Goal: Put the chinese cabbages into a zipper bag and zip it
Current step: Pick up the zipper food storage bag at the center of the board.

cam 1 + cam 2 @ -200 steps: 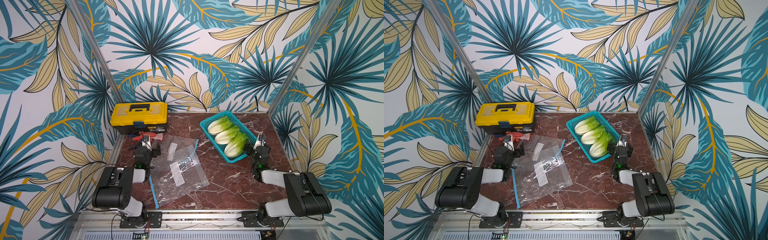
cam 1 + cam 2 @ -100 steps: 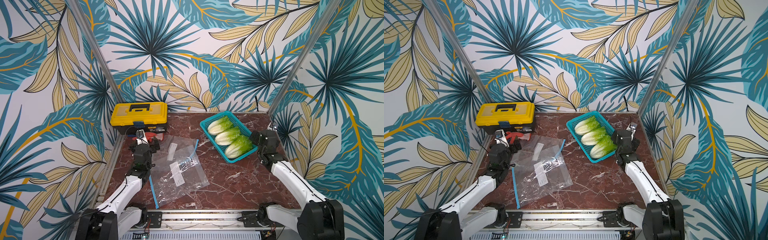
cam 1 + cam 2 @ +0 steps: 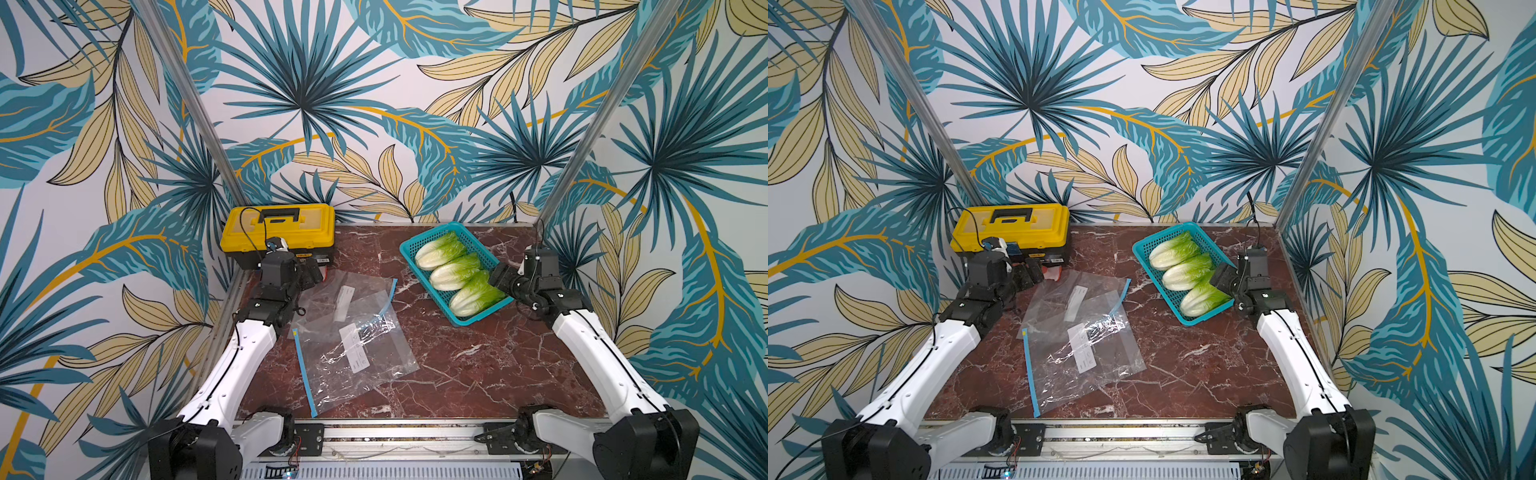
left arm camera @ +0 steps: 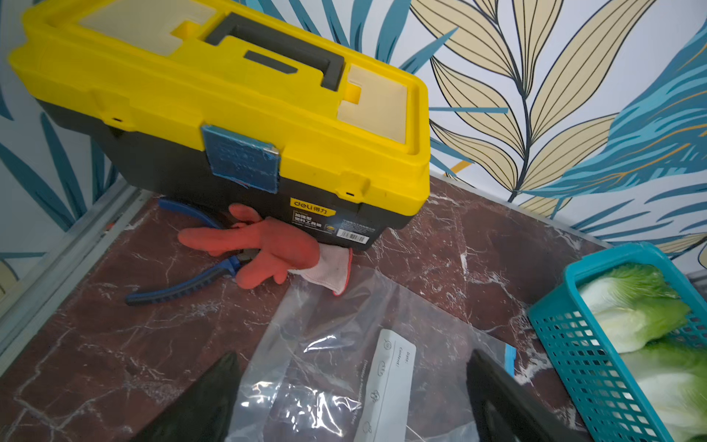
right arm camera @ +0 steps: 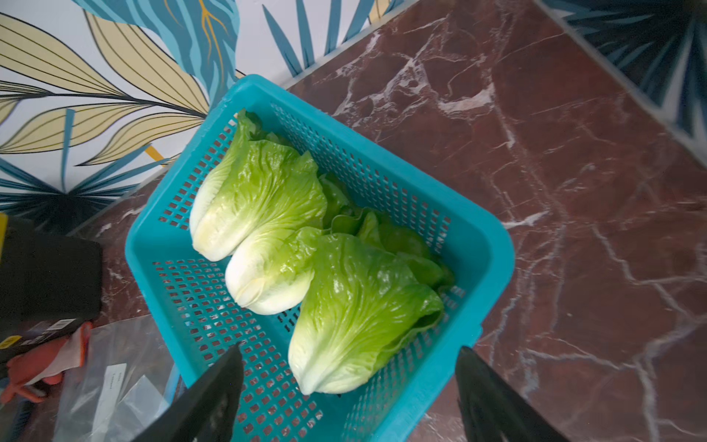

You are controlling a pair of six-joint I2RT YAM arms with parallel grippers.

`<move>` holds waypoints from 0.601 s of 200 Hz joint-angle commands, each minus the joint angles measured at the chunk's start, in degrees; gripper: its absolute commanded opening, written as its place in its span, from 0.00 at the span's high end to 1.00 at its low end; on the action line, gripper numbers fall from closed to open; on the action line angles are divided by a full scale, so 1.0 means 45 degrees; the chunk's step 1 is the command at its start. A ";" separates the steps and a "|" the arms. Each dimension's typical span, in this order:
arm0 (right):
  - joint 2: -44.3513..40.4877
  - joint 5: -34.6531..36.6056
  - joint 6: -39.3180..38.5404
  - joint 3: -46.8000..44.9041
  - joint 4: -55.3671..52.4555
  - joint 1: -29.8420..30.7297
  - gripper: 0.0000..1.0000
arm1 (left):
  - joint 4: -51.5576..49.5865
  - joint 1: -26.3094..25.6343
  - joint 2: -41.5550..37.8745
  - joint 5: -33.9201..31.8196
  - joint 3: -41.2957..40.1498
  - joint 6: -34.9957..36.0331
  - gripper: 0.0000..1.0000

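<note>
Three chinese cabbages lie side by side in a teal basket at the back right. Two clear zipper bags with blue zip strips lie overlapped and flat at the table's middle left. My right gripper hangs open over the basket's near right rim, its jaws wide on either side of the nearest cabbage without touching it. My left gripper is open above the far bag's back corner, holding nothing.
A yellow toolbox stands in the back left corner. An orange glove and blue-handled pliers lie in front of it, next to the bags. Patterned walls close in the back and both sides.
Both arms have unfolded from the table's front and reached toward the back. The left gripper now hangs over the far bag's corner and the right over the basket.
</note>
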 commanded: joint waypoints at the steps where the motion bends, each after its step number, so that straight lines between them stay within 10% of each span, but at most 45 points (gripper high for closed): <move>1: -0.0238 0.0918 -0.0326 0.0069 -0.3306 -0.0047 0.12 | -0.2500 -0.1493 0.0501 -0.0344 0.1176 0.0101 0.07; 50: -0.0363 0.1570 -0.0141 -0.0228 -0.4413 0.0268 0.13 | -0.2813 -0.4456 0.1313 -0.1374 0.1498 -0.0845 0.07; 120: 0.2750 0.5734 -0.0658 0.3038 -0.5571 0.7909 0.12 | -0.3700 -0.4039 0.0514 -0.0764 0.0038 -0.1915 0.16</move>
